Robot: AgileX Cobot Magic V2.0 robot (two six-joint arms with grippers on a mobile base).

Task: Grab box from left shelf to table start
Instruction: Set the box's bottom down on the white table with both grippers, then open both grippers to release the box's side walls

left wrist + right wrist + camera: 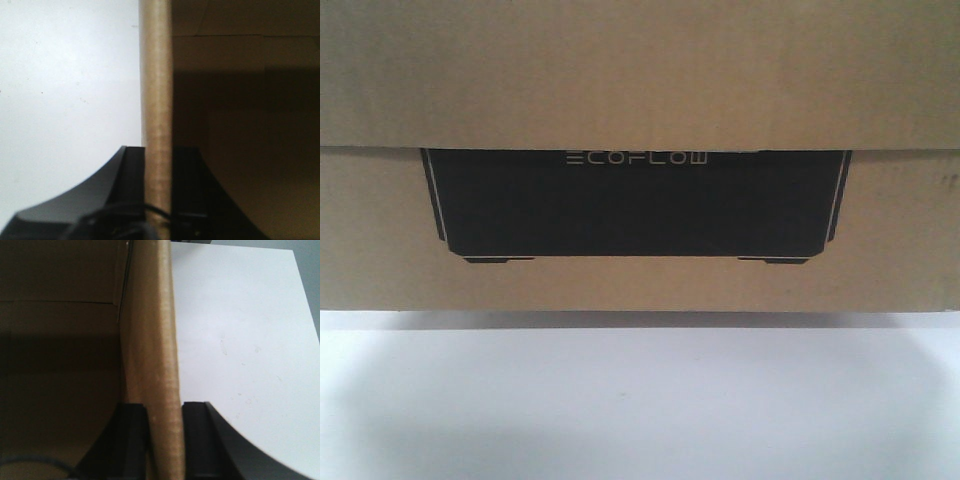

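I have the ECOFLOW cardboard box [640, 90] pinched from both sides: my left pincer [157, 200] is clamped on a thin upright cardboard wall, one black finger [117, 185] outside over the white counter [65, 90] and the other inside the box's shadowed interior, and my right pincer [165, 440] is clamped the same way on the opposite wall, with its outer finger [200, 435] over the counter [240, 340]. The box [150, 340] therefore lies straight between my two pincers, neither arm nearer than the other, and each gripped wall runs directly away from its pincer. In the front view the box's long axis runs left to right, wider than the picture, its black printed panel [635, 205] facing the camera. A shadowed gap shows beneath its bottom edge, so I judge it hangs just above the counter [640, 410] rather than resting; the coming move looks like a level lowering straight down.
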